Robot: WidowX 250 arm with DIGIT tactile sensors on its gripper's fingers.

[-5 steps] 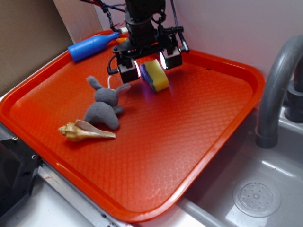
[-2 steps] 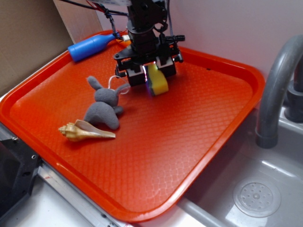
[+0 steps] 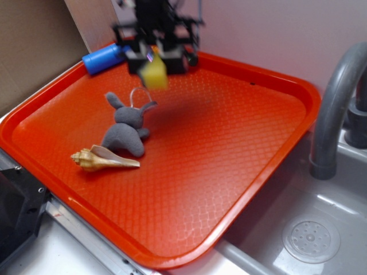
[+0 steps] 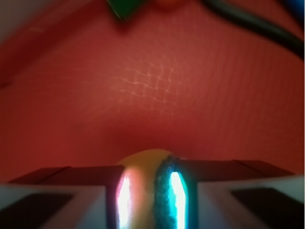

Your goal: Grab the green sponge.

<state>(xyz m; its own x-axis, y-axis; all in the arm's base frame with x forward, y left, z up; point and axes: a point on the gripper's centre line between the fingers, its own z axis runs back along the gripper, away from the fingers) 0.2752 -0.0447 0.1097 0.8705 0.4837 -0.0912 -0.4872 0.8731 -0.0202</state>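
Your gripper point(image 3: 153, 60) pinches the green sponge point(image 3: 155, 74) above the far tray point(image 3: 241, 172); just hold your grip.

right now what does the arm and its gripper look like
The arm is black and boxy, blurred in the exterior view, with thin dark cables running off its top. The gripper is a wide black bar. In the wrist view its fingers are pale grey blocks with dark upper faces, their inner edges lit by bright strips, pinkish white on one, cyan on the other.

End effector point(image 3: 153, 54) motion-blurred — green sponge point(image 3: 153, 74) smeared, half-hidden.
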